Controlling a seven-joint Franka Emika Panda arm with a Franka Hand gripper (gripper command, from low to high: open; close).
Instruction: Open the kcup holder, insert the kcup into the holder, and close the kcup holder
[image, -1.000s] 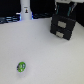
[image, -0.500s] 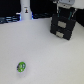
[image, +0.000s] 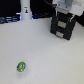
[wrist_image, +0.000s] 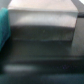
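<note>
Sitting on the pale table (image: 35, 50) toward the exterior view's lower left, your kcup (image: 21, 66) shows its bright green top and lies alone, well apart from everything else. Look toward the exterior view's upper right and you find the kcup holder (image: 63, 27), a black boxy unit standing upright on the table, with two stacked fronts facing the camera and a small pale handle on each. Both fronts look flush with the body, though the picture is too blurred for you to be sure, and you cannot see whether anything lies inside. Your arm (image: 64, 6) comes in from the top edge of the exterior view and hangs directly over the holder, its pale wrist body just above, perhaps touching, the holder's top. The gripper (image: 63, 15) sits at that spot, but its fingers are lost against the dark box, so you cannot tell whether they are spread or closed, nor whether they grip anything. The wrist view gives you only a very close, blurred look at stepped grey and dark surfaces, most likely the holder (wrist_image: 42, 30), with a teal patch (wrist_image: 4, 27) at one edge; no fingers are clear there either. Behind, at the exterior view's upper left, a white upright object (image: 25, 11) stands near the table's far edge.
</note>
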